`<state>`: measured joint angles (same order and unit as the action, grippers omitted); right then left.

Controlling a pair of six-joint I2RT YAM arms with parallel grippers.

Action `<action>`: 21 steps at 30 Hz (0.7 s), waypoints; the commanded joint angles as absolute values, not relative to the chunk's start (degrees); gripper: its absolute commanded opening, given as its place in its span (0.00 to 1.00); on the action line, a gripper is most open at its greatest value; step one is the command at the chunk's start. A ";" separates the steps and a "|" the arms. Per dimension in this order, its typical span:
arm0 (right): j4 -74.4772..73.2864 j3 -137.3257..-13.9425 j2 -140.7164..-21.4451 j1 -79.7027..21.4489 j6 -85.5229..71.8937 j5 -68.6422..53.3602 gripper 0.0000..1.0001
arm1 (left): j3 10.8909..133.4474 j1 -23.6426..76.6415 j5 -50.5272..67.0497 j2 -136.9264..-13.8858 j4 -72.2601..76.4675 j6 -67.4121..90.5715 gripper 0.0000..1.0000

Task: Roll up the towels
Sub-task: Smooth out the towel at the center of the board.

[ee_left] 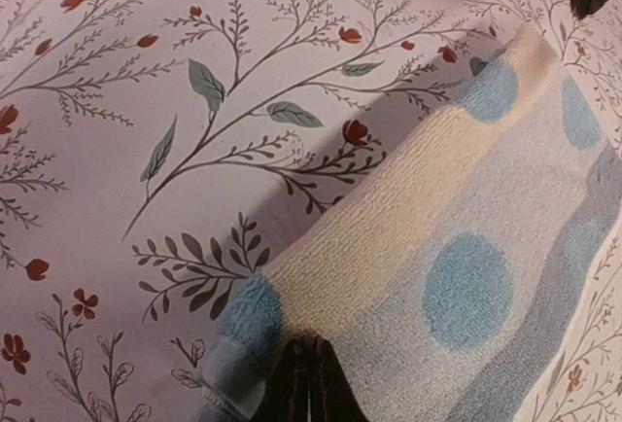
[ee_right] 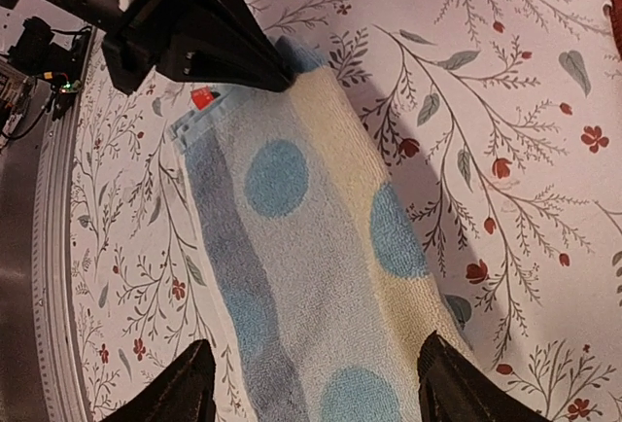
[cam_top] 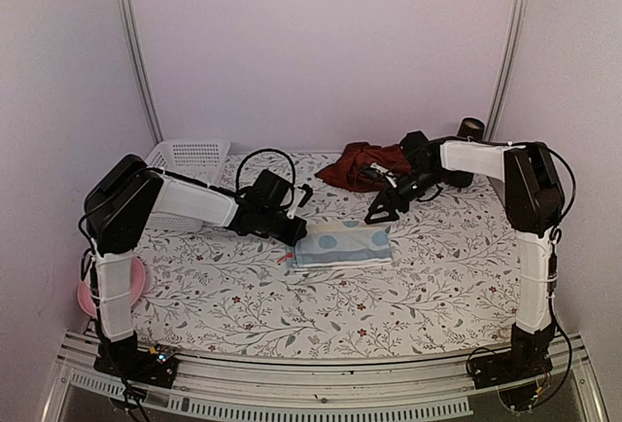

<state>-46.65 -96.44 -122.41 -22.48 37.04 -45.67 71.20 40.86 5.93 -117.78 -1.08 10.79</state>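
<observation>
Floral-print surface (cam_top: 243,296) runs wall to wall, with plain pale panels behind. Far left in the top view: a white basket (cam_top: 190,157) at the back edge and a pink dish (cam_top: 89,296) at the near corner, both well apart from the work.

Left tool (ee_left: 309,383): fingertips pressed flat together at the left short end of the pastel towel (cam_top: 342,244), just beside its red tag (ee_right: 202,98). It reads as a pinch on the cloth edge.

Pastel towel: centre of frame, folded into a long flat strip with blue dots and a cream band on top. It is terry pile, judged light and limp, with no stiffness to keep a shape. Layers sit stacked at the tagged end, so a pinch there should catch them all or the top one may peel away. The best hold for rolling is the short end, kept taut so the roll does not skew.

Right tool (ee_right: 321,393): fingers spread wide with nothing between them, hanging over the strip's right end. It does not touch.

Maroon towel (cam_top: 364,164): a crumpled heap at upper centre-right, behind the right arm. It likely needs flattening before any roll.

Dark cylinder (cam_top: 472,128): back right, unidentified.
</observation>
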 commanded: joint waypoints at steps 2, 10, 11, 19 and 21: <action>-44.17 -93.80 -126.44 -22.14 34.04 -42.04 0.71 | 70.14 40.78 5.12 -118.86 -0.43 10.81 0.04; -42.31 -93.22 -129.97 -20.67 31.01 -37.08 0.71 | 68.73 40.78 4.62 -119.01 -0.87 11.17 0.03; -42.36 -93.29 -130.14 -20.68 30.87 -36.79 0.71 | 68.61 40.76 4.43 -119.07 -1.00 11.10 0.03; -45.67 -92.94 -126.94 -20.96 34.64 -37.83 0.71 | 69.50 40.77 1.33 -118.17 -1.99 9.97 0.18; -46.59 -92.06 -124.60 -21.19 36.79 -38.43 0.71 | 70.13 40.74 0.55 -117.01 -2.19 9.34 0.30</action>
